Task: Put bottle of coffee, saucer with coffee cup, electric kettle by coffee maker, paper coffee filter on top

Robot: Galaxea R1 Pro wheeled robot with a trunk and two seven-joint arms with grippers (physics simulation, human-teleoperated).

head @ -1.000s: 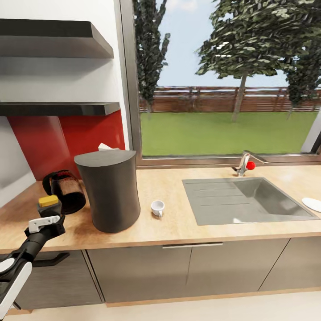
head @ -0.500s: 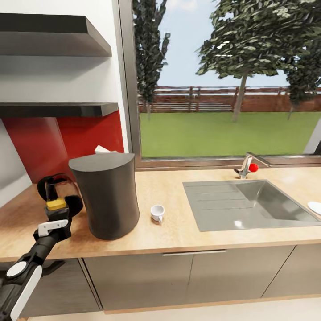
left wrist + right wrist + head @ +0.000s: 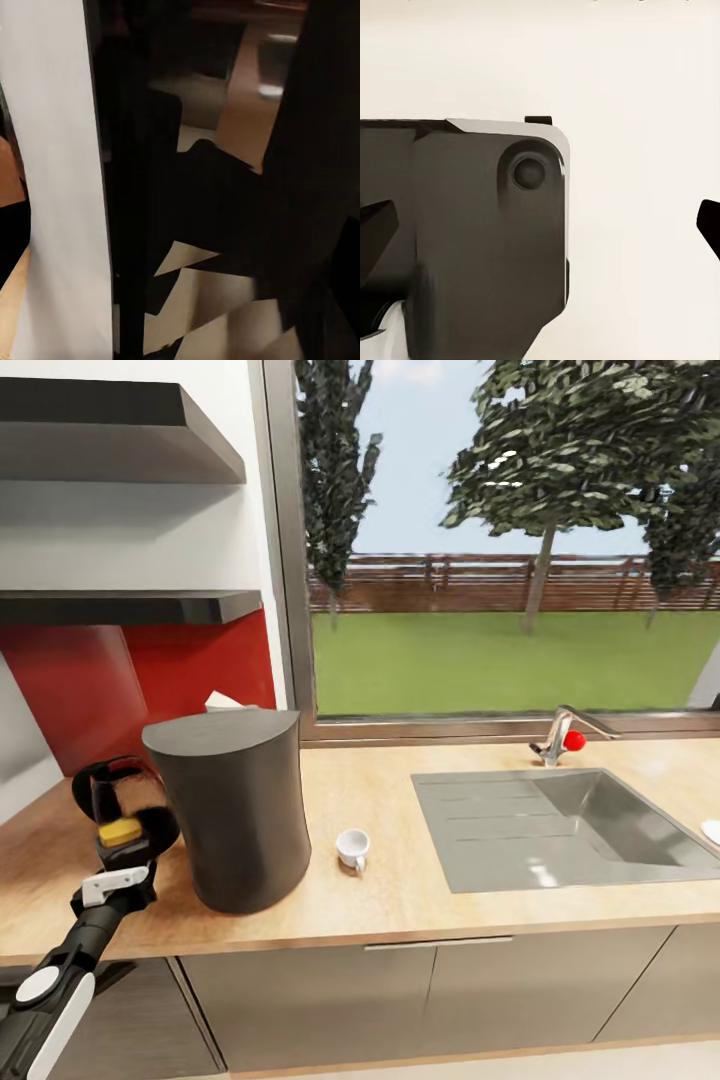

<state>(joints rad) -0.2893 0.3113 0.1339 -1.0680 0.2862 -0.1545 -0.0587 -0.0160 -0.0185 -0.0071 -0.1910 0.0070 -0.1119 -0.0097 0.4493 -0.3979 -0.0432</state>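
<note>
The left gripper (image 3: 118, 865) holds the bottle of coffee (image 3: 121, 834) upright over the left end of the desk (image 3: 400, 890), near its front edge. The coffee maker (image 3: 228, 807) stands just beside it, toward the sink, so the bottle should go straight down there.

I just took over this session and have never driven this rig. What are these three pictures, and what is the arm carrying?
The wide picture comes from the robot's head, looking at the kitchen countertop. The left gripper holds the bottle of coffee by the glass carafe and the tall dark coffee maker. A coffee cup stands by the sink, and a white saucer shows at the frame's edge. The other two are wrist cameras: the left shows the bottle up close, the right a dark robot part.
</note>
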